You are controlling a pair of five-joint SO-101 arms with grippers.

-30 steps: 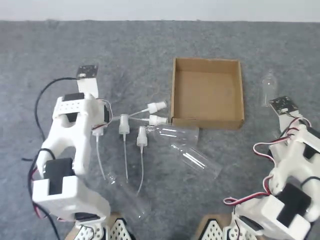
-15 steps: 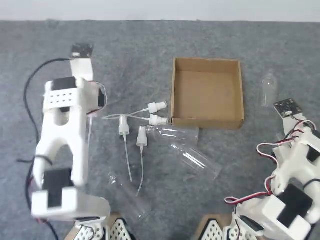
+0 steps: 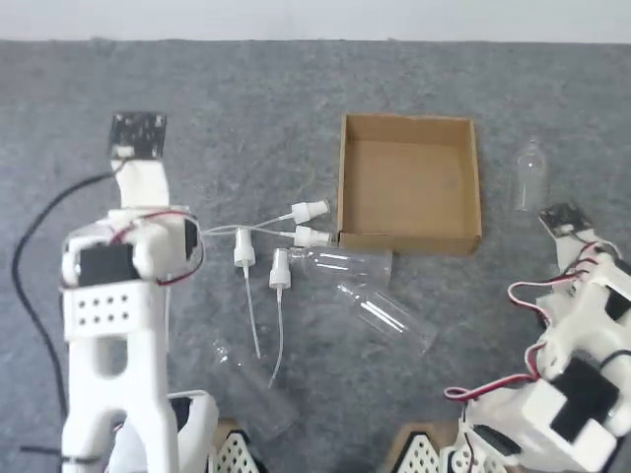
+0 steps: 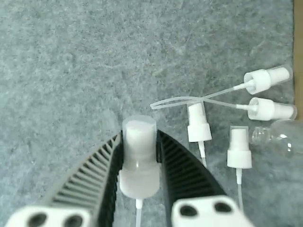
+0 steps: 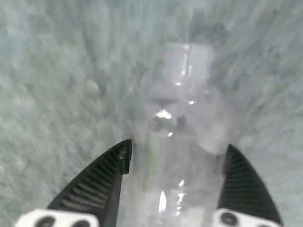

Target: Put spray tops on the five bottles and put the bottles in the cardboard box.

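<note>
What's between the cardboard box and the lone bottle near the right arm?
Nothing; the high view shows bare grey carpet between the cardboard box and that bottle.

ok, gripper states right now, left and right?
Left gripper: closed on a spray top.
Right gripper: open, holding nothing; clear bottle in front of its jaws.

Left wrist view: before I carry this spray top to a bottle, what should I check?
1. Spray top clamped in left gripper: ok.
2. Its dip tube whole: cannot tell, runs out of view.
3. Right gripper open astride clear bottle: ok.
4. That bottle gripped: not ok, gripper open.
5. Cardboard box free for bottles: ok.
</note>
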